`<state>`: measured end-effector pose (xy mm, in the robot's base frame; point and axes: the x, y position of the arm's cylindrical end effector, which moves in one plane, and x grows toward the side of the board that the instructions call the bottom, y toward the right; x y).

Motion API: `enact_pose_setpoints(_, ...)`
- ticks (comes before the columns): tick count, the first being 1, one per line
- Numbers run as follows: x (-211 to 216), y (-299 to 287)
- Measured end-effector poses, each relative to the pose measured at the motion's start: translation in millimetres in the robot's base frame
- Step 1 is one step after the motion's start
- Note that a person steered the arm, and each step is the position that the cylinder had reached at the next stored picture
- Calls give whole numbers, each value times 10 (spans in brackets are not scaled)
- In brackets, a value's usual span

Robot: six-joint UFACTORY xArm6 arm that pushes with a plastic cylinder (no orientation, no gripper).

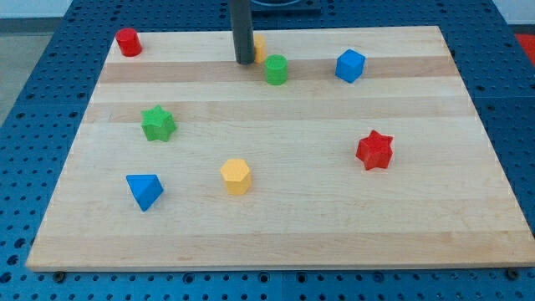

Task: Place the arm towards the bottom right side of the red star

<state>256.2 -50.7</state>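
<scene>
Red star-shaped block (374,150) lying on the right half of the pale wooden board (276,226), well apart from my tip (244,63), far toward the view's bottom right of it. Tip of the straight dark rod planted near the board's top edge, a little left of centre. No pincer on this arm, just the plain rod end, so nothing to open, close or hold. Rod standing upright, entering from the view's top edge and running straight down to the board.

Just to the right of the tip, a yellow block (260,47), largely hidden behind the rod, shape not clear. Next to that, slightly lower and to the right, a green cylinder-like block (277,69), near the tip but apart from it. Further right along the top, a blue cube-like block (350,65). In the top left corner, a red cylinder (128,42). On the left half, a green star-shaped block (158,124). Below it, near the bottom left, a blue wedge-like block (145,191). Toward the lower middle, a yellow hexagonal block (236,176). Around the board, a blue perforated table surface (33,100).
</scene>
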Motion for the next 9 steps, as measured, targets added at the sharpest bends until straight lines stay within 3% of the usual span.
enact_pose_setpoints(1,-101,42)
enact_pose_setpoints(3,324,-429)
enact_pose_setpoints(6,435,-719)
enact_pose_setpoints(9,2113,-424)
